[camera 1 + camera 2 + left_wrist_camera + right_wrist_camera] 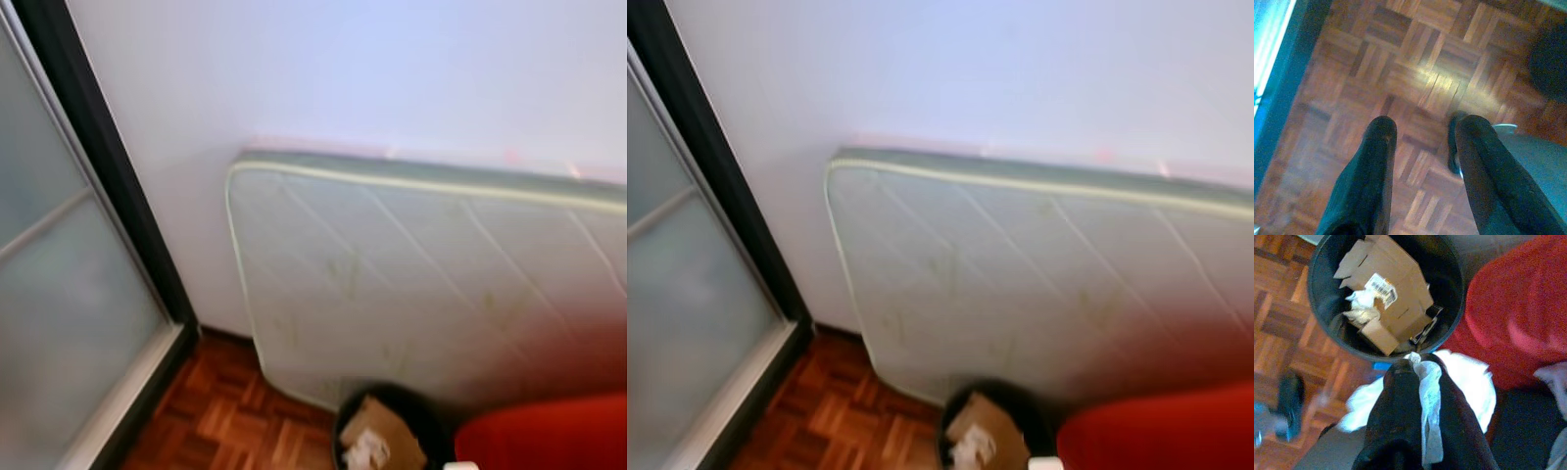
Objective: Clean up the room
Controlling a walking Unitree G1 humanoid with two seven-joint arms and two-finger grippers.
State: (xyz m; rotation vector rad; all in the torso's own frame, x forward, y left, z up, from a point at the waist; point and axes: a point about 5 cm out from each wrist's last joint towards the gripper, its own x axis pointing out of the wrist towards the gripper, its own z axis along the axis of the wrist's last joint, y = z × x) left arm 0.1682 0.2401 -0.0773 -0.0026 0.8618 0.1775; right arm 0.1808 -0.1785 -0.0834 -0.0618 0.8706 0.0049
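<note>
Your right gripper (pixel 1418 364) is squeezed tight on a white tissue (pixel 1427 396) and hangs just by the rim of the black bin (pixel 1320 293), so the tissue can drop in with the cardboard (pixel 1393 293). Your left gripper (pixel 1422 129) has its fingers apart, holding nothing, over the wood floor (pixel 1415 68).

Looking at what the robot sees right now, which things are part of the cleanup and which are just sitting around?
Part of the job:
- white tissue, pinched in the right gripper
- black trash bin, holding cardboard and crumpled paper

Just there:
- mattress leaning against the wall
- red cushion
- sliding glass door
- left gripper, open over the parquet floor
</note>
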